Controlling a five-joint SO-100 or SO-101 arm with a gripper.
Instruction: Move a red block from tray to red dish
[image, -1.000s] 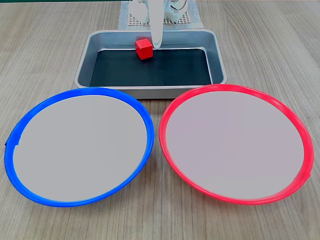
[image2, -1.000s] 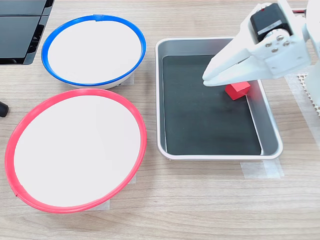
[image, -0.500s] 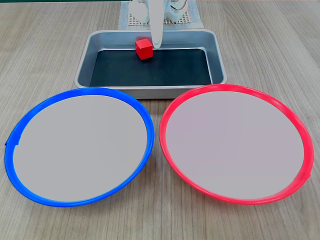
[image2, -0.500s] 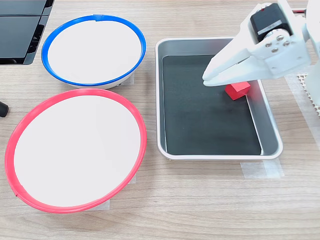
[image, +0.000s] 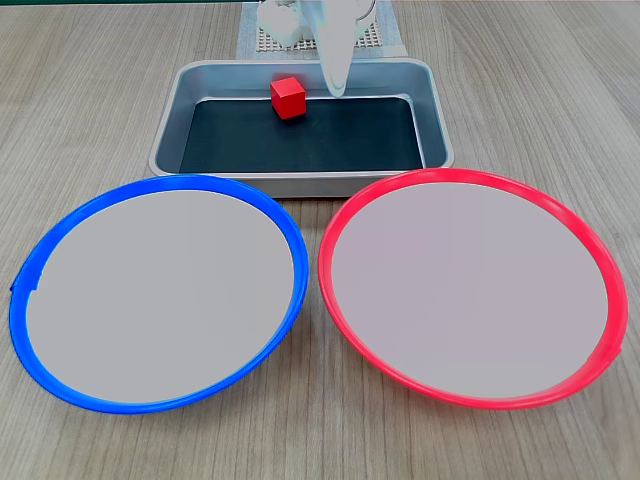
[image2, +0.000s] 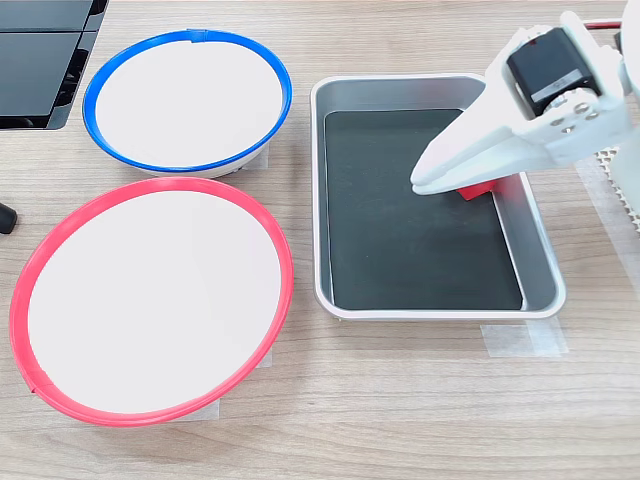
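Red and matte, the small red block (image: 288, 97) sits in the first exterior view on the dark bottom of the silver-grey metal tray (image: 300, 181), close to its far wall. We see the white gripper (image: 336, 85) as a single blurred taper just to the block's right, apart from it and holding nothing; we cannot tell how wide it stands. Nearer the camera lie a blue-rimmed plate (image: 155, 291) and the red dish (image: 470, 287), both round, shallow and pale-faced, on wood-grain table (image: 80, 90). In the second exterior view the gripper (image2: 425, 183) hangs over the tray (image2: 430, 304), hiding most of the red block (image2: 478, 190); its jaws look nearly together. We judge the fingers should straddle opposite flat faces squarely before closing.
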